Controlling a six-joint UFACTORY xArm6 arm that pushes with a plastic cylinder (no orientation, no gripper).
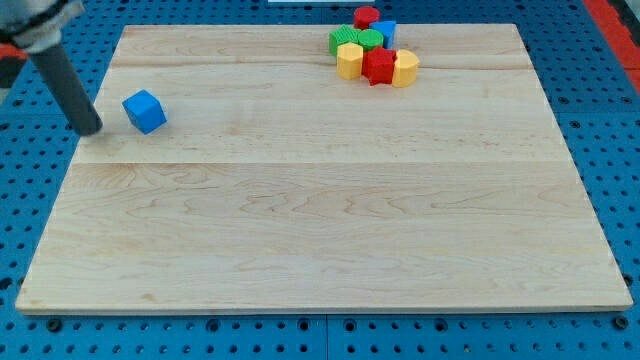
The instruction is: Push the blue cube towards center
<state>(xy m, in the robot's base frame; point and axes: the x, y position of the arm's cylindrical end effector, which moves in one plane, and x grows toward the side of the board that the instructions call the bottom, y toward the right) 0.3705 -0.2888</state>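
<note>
The blue cube [145, 111] sits alone on the wooden board [320, 200], near its left edge in the upper part of the view. My tip [90, 129] is at the board's left edge, just left of the blue cube and slightly lower, with a small gap between them. The dark rod leans up towards the view's top left corner.
A tight cluster of blocks lies at the view's top, right of centre: a red block [366, 16], a blue block [385, 30], two green blocks [346, 40], a yellow block [348, 61], a red block [379, 66] and a yellow block [405, 69].
</note>
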